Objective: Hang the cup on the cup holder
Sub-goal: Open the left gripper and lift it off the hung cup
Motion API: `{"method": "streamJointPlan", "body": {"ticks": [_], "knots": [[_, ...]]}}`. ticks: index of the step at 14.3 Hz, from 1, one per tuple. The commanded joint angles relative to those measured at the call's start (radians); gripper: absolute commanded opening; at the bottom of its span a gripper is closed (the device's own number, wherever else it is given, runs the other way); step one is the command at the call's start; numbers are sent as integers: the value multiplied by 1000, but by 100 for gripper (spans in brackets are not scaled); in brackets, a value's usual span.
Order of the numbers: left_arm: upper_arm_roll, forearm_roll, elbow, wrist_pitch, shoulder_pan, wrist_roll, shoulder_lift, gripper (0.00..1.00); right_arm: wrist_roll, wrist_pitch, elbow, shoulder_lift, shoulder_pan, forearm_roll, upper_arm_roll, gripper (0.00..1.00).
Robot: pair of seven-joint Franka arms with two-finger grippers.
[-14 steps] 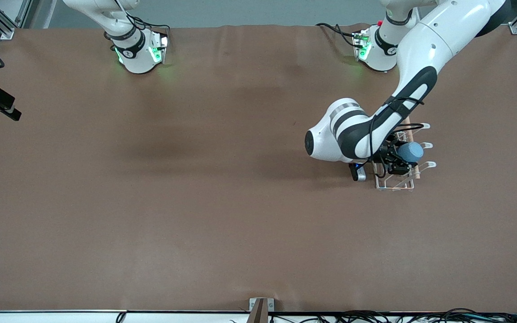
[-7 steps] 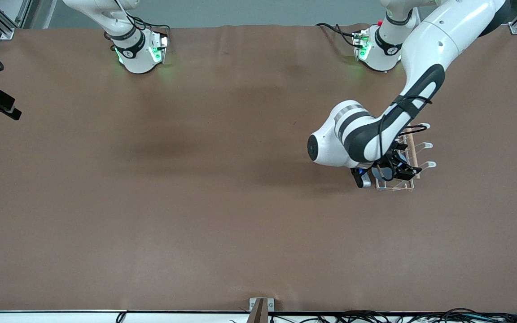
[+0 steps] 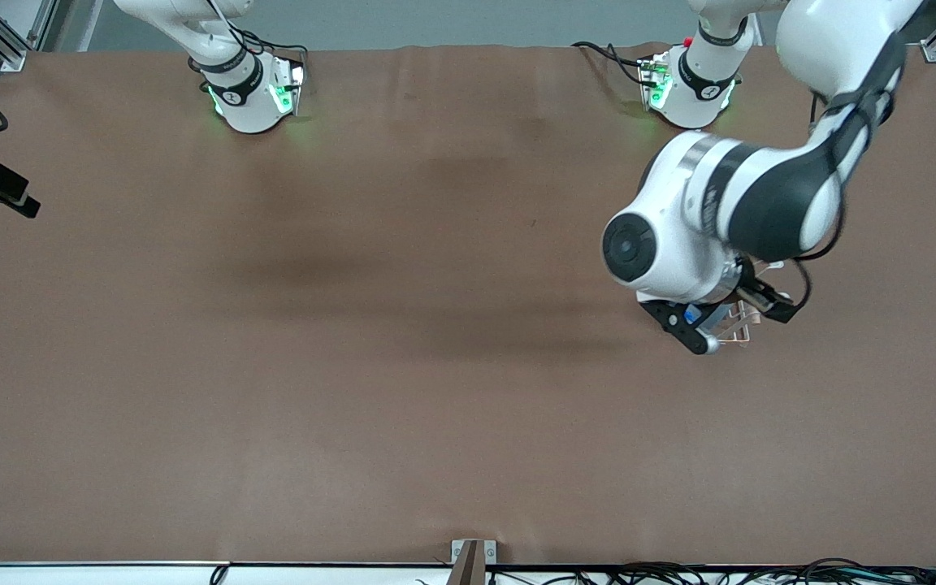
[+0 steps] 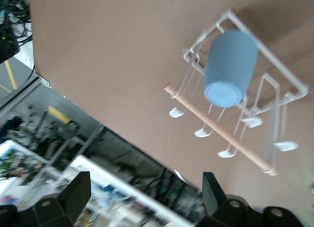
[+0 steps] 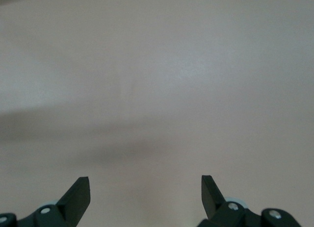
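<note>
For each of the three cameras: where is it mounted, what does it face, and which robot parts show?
Front view: high across the table, facing both bases; left arm hides most of the cup holder.
Left wrist view: on the raised left arm, looking at the cup hung on the cup holder; left tool open.
Right wrist view: faces bare table; right tool open.
Shared: front and left wrist both show the cup holder.

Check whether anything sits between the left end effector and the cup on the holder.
Nothing visible does. The left end effector is open above the cup holder, with clear air down to the cup hung on a prong.
</note>
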Motion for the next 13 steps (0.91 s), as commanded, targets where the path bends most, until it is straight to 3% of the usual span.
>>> {"method": "streamJointPlan", "body": {"ticks": [1, 5, 13], "knots": [[-15, -98, 63, -9, 13, -132, -48, 100, 8, -15, 16, 8, 2, -13, 0, 100], [-17, -281, 77, 3, 88, -311, -158, 100, -22, -16, 10, 8, -4, -15, -1, 100], [-14, -418, 77, 30, 146, -388, -280, 100, -68, 2, 13, 8, -4, -31, -1, 100]]}}
